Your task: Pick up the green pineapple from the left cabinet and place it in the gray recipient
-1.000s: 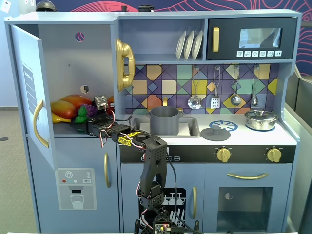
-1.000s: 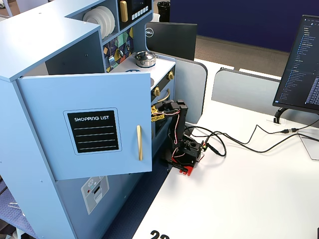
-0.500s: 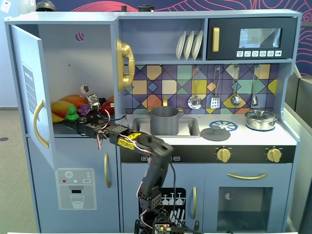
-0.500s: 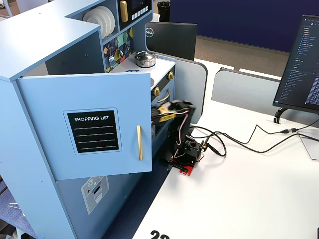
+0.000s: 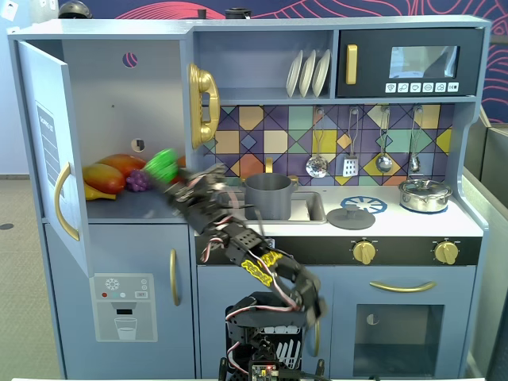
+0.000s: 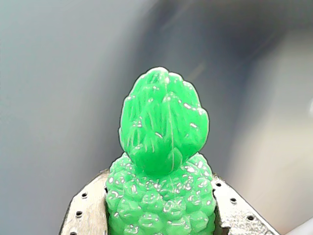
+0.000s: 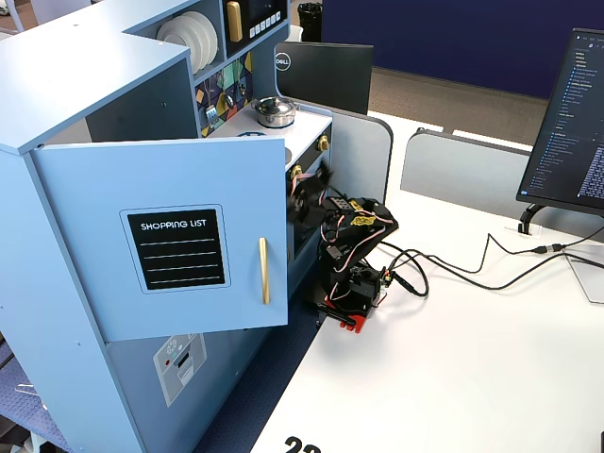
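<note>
The green pineapple [image 5: 162, 165] is clamped in my gripper [image 5: 168, 176] at the right front of the open left cabinet [image 5: 119, 95], just above its shelf. In the wrist view the pineapple [image 6: 164, 147] fills the centre, knobbly top pointing up, with my gripper [image 6: 160, 181] shut on its bumpy body and a metal finger [image 6: 90, 210] on each side. The gray recipient [image 5: 268, 196] stands in the sink to the right of the cabinet in that fixed view, lidless and empty-looking. In a fixed view from the side, the open cabinet door [image 7: 160, 236] hides gripper and pineapple; only the arm [image 7: 354, 236] shows.
A purple grape bunch [image 5: 139, 181] and orange-yellow fruits [image 5: 107, 175] lie on the cabinet shelf behind the pineapple. A gold phone [image 5: 203, 105] hangs on the cabinet's right post. A gray lid [image 5: 351, 215] and a steel lidded pot [image 5: 425, 194] sit on the counter.
</note>
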`<state>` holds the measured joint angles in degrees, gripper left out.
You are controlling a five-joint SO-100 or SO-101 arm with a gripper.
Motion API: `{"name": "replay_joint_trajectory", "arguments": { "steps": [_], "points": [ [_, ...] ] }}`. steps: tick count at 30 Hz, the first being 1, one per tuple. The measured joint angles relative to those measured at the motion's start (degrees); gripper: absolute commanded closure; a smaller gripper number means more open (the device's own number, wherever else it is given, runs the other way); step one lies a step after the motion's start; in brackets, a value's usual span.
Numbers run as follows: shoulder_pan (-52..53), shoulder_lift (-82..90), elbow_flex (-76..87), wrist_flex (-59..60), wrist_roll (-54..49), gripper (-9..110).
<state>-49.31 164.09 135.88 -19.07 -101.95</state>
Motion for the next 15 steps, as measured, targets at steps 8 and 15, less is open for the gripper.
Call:
{"name": "replay_joint_trajectory", "arguments": {
  "steps": [8,15],
  "points": [
    [30.85,5.01,-1.49,1.76,15.29,102],
    [45.70,-3.16,-12.92,22.50,21.27,102]
  ]
}}
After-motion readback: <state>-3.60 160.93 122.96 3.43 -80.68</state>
